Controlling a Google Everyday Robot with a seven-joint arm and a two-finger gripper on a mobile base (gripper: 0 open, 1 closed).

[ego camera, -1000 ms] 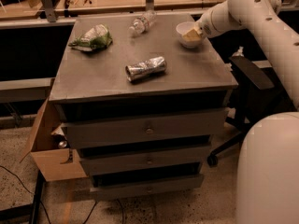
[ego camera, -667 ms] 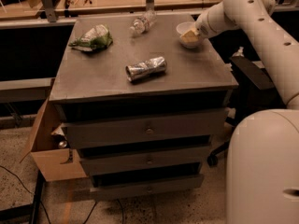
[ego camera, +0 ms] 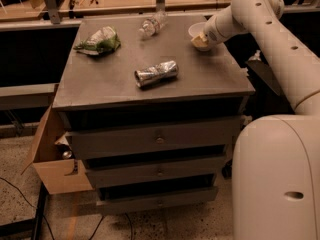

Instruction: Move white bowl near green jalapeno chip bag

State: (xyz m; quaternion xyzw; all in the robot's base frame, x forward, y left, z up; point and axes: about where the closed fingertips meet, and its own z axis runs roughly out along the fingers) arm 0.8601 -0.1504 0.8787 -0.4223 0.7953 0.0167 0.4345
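The white bowl [ego camera: 196, 31] sits at the back right of the grey cabinet top [ego camera: 115, 79]. My gripper [ego camera: 201, 40] is at the bowl's near right rim and covers part of it. The green jalapeno chip bag [ego camera: 99, 40], wrinkly with a silvery patch, lies at the back left of the top, far from the bowl.
A crumpled silver can lies mid-top. A clear plastic bottle [ego camera: 151, 26] lies at the back centre, just left of the bowl. Drawers are below; an open cardboard box [ego camera: 50, 156] stands on the floor at left. A wooden bench runs behind.
My arm has shifted slightly; the gripper stays at the bowl, which remains at the back right. The bag, can and bottle have not moved.
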